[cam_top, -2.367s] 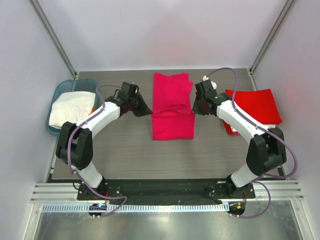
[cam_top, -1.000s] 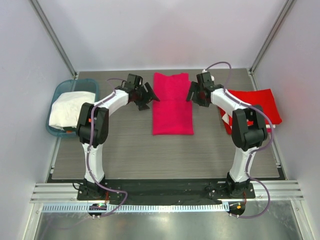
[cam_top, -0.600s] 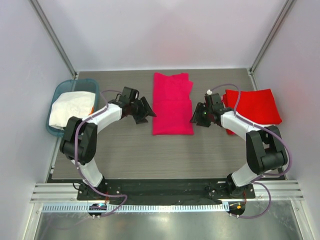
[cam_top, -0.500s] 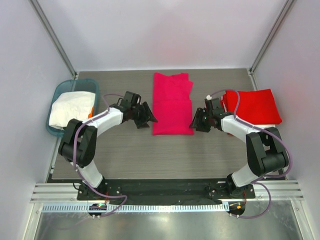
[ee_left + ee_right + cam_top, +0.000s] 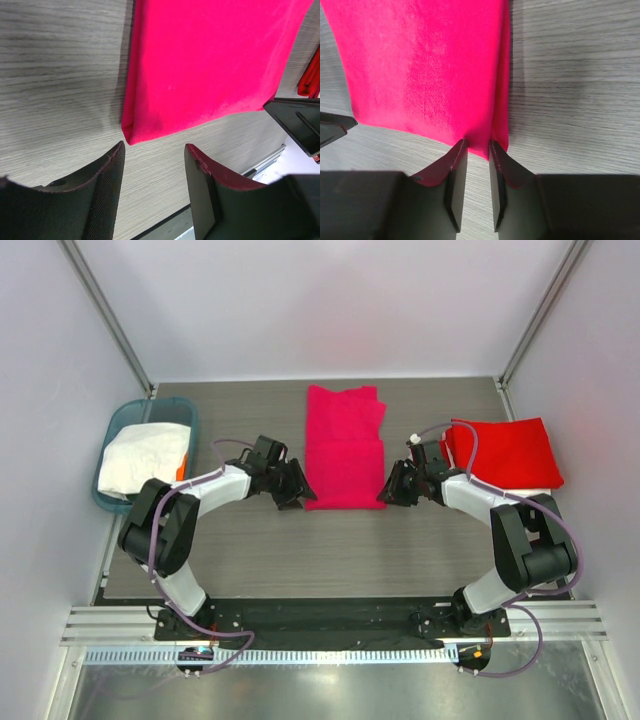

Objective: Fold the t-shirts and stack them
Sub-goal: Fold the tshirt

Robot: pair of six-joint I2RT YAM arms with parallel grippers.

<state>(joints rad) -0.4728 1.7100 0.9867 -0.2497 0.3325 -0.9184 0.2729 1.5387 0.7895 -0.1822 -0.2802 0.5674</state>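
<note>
The pink shirt is lying half folded mid-table, red shirts are sitting stacked, a white shirt is waiting. Left gripper is gaping at one near corner, right gripper is sitting almost closed (pinching? cannot tell)

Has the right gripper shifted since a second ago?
Yes. The right gripper has come toward the arm bases along the right edge of the magenta t-shirt, from its far half to its near corner.

My arms are white with black joints, purple cables; fingers black, seemingly matte.
</note>
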